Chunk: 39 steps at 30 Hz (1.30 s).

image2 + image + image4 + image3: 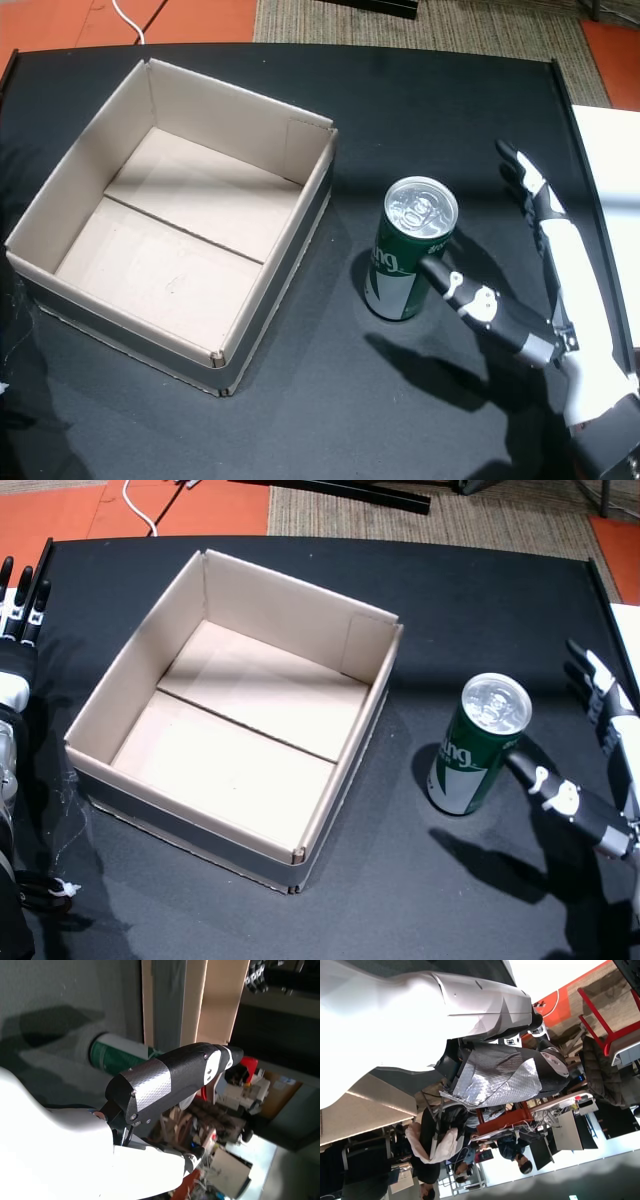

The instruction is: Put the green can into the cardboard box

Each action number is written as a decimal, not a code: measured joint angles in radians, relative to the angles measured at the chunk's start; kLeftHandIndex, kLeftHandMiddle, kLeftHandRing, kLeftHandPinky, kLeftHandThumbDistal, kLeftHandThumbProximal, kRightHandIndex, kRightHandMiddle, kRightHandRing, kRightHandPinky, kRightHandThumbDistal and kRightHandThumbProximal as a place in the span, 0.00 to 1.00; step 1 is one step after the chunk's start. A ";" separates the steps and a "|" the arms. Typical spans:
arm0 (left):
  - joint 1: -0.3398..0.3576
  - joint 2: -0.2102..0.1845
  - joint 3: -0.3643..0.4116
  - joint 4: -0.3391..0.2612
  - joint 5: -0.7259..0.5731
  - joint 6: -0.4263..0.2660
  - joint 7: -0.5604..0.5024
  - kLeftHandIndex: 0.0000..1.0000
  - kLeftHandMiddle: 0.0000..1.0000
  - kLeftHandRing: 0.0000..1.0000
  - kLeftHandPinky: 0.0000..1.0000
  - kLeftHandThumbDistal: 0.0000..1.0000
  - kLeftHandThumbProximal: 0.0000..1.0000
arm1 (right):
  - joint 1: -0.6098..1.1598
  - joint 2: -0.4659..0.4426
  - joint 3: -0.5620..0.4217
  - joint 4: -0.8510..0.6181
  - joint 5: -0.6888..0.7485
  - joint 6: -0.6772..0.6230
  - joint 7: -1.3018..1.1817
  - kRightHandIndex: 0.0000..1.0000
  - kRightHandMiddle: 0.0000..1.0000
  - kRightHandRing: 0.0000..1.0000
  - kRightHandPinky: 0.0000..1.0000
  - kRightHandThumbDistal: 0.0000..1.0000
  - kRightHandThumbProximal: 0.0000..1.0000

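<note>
The green can [472, 750] stands upright on the black bench [480, 600], its pull-tab top apparently unopened, so it is probably full and fairly heavy for its slim shape; the painted metal wall looks smooth, stiff under a moderate squeeze but likely to slide in a loose grip. The best hold seems to be around the mid-body, thumb on one side and fingers opposite, keeping it upright. The right hand [540, 290] lies just to the can's far side from the box, fingers spread and holding nothing, with the thumb [450, 282] reaching to the can's wall, touching or nearly so. Beyond the can from that hand sits the cardboard box [120, 675], open-topped with nothing in it. The left hand [15, 630] rests well apart at the box's other side, fingers extended, holding nothing.
</note>
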<state>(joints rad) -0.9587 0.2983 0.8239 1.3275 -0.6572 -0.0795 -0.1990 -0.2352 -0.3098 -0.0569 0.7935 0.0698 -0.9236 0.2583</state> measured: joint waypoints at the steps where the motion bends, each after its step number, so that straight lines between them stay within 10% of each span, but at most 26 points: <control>1: 0.000 0.000 0.000 0.000 0.000 0.000 0.000 0.42 0.47 0.57 0.80 0.00 0.77 | -0.002 0.001 -0.002 -0.001 0.012 0.008 0.018 1.00 1.00 1.00 1.00 1.00 0.55; 39: 0.000 0.000 0.001 0.000 0.000 -0.007 0.003 0.46 0.50 0.61 0.81 0.00 0.69 | -0.331 -0.036 0.065 0.309 -0.155 0.098 0.120 1.00 1.00 1.00 1.00 1.00 0.63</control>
<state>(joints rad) -0.9587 0.2983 0.8247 1.3275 -0.6572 -0.0863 -0.1957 -0.5659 -0.3461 0.0083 1.1021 -0.0854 -0.8255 0.3782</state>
